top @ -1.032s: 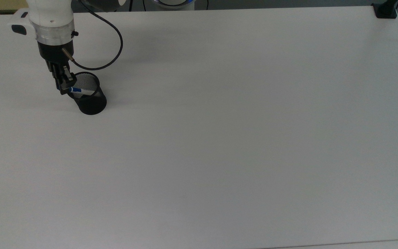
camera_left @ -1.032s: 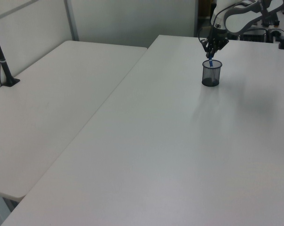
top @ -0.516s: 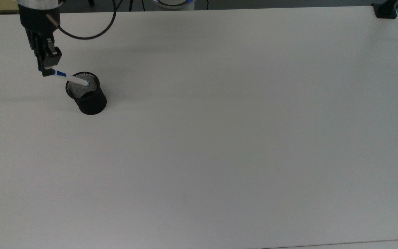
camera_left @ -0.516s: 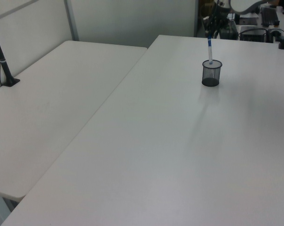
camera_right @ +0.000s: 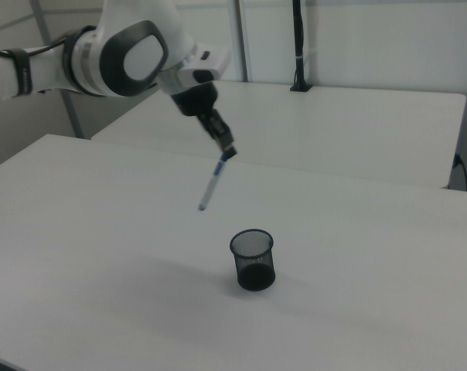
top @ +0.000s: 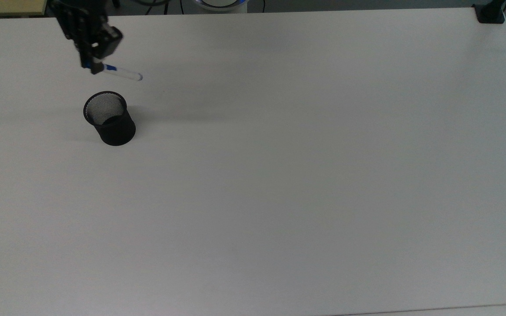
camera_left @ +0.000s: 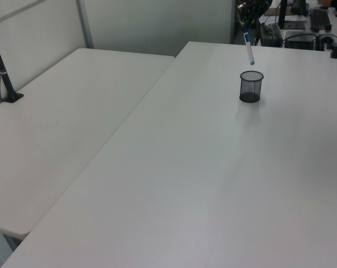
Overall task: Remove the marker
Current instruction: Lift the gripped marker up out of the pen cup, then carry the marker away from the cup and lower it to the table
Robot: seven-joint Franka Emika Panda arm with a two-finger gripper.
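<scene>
The marker (top: 121, 73) (camera_left: 249, 52) (camera_right: 211, 184), white-barrelled with blue ends, hangs in the air clear of the black mesh cup (top: 109, 118) (camera_left: 251, 86) (camera_right: 253, 260). My gripper (top: 93, 66) (camera_right: 228, 153) is shut on the marker's upper blue end. In the right view the marker tilts down and to the left, its lower tip well above the table and to the left of the cup's rim. The cup stands upright on the white table (top: 279, 175), and nothing shows inside it.
A second white table (camera_left: 62, 123) stands beside this one on the left view's left. A black clamp post (top: 490, 13) sits at the top view's far right corner. A black post (camera_left: 4, 78) rises from the second table. The arm's white body (camera_right: 117, 58) reaches over the table.
The marker, half in the cup a second ago, has been lifted fully out. My gripper rose with it and shifted toward the top view's top edge.
</scene>
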